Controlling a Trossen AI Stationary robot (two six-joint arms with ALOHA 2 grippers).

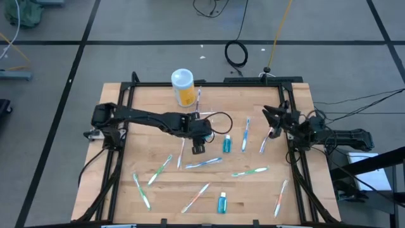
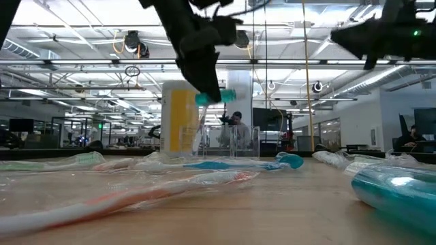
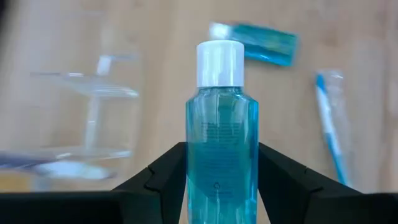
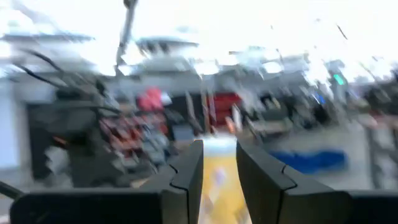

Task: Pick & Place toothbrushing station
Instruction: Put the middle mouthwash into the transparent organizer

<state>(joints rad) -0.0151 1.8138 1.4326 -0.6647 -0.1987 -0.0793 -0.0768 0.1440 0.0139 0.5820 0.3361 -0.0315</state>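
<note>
Holding a blue bottle (image 3: 221, 155), left pincer (image 1: 198, 147) hovers mid-worktop beside the station (image 3: 93, 118); placement pending; right pincer (image 1: 273, 116) moving, narrow gap.

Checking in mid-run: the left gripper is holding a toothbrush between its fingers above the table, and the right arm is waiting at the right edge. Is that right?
Not quite. The left gripper is holding a blue bottle with a white cap, not a toothbrush; the left wrist view shows it clamped between the fingers above the table. Nor is the right gripper waiting: it is moving over the right side of the table.
</note>
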